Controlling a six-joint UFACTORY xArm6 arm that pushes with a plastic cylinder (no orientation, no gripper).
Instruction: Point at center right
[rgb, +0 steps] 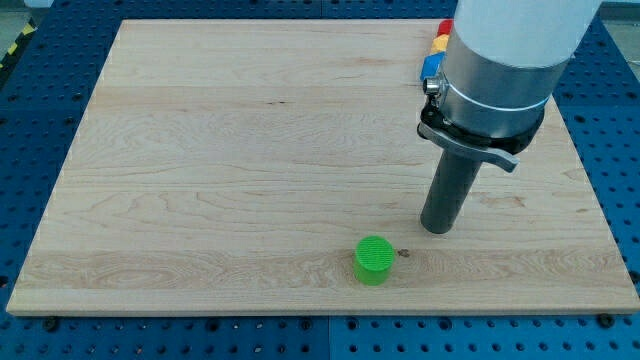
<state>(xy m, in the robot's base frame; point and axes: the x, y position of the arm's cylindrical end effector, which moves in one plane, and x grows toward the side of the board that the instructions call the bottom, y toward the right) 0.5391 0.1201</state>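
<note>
Rod tool, nothing to open or hold; my tip sits on the worktop right-of-centre, clear of the green cylinder, so it's only pointing.

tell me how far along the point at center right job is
Mostly done by the look of it: my tip rests on the wooden board in its right half, a little below mid-height. In hand: holding just up and right of the green cylinder, apart from it. Left: perhaps a nudge toward the view's right and top. Blue, yellow and red blocks sit partly hidden behind the arm.
</note>
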